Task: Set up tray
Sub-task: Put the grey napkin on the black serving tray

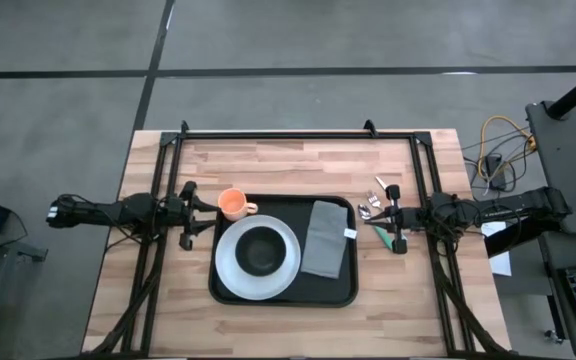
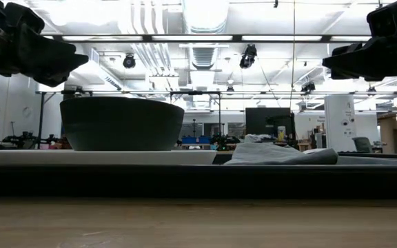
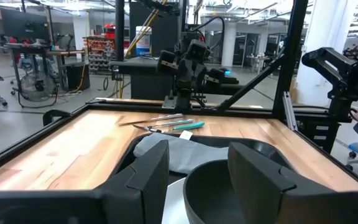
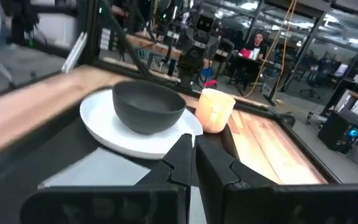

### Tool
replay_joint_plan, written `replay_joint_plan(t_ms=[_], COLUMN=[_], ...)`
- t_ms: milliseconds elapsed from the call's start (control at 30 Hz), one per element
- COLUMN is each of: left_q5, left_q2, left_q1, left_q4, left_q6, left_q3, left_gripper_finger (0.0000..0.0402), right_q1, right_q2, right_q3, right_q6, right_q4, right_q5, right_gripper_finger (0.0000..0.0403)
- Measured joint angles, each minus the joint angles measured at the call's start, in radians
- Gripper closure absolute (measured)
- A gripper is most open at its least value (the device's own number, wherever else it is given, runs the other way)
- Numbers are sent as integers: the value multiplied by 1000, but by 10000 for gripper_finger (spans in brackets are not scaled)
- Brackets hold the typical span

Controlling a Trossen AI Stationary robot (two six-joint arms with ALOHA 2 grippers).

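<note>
The tray (image 1: 286, 297) lies flat in the middle of the wooden counter (image 1: 168, 300), between the two arms. On its left half sits a white plate (image 1: 230, 270) carrying a dark bowl (image 1: 260, 250); on its right half lies a folded grey napkin (image 1: 324, 238). An orange cup (image 1: 233, 204) stands on the tray, in its far left corner. The cutlery (image 1: 373, 207) lies on the counter just right of the tray's far right corner.

The left tool (image 1: 190, 212) hovers left of the cup with its fingers parted and nothing between them. The right tool (image 1: 396, 216) hangs near the cutlery, fingers pressed together and empty.

The risks, as I judge them: the cup stands so close to the rim that a sideways approach could tip it or shove it against the plate. The cutlery lies flat and bunched, so fingers that first have to part may scrape the wood, scatter the pieces or lift two at once. Any nudge to the rim would slide the tray and shift the bowl on its plate.
</note>
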Motion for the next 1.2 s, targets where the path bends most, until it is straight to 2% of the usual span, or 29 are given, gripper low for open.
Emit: replay_joint_plan(t_ms=[200,367,533,667,800,1067,1200], left_q5=[0,0,0,0,0,0,0], left_q2=[0,0,0,0,0,0,0], left_q1=[0,0,0,0,0,0,0], left_q4=[0,0,0,0,0,0,0], left_q6=[0,0,0,0,0,0,0], left_q3=[0,0,0,0,0,0,0], left_gripper_finger=[256,256,256,256,256,256,256], right_q1=[-15,-25,-52,-77,-80,-79,-77], right_q2=[0,2,69,184,331,674,818], right_q3=[0,14,122,225,272,299,315], right_q6=[184,207,227,229,207,197,182], right_q4=[9,-9,-142,-230,-208,-28,31], right_q5=[2,1,1,0,-10,-236,-296], right_gripper_finger=[394,394,394,394,394,394,394])
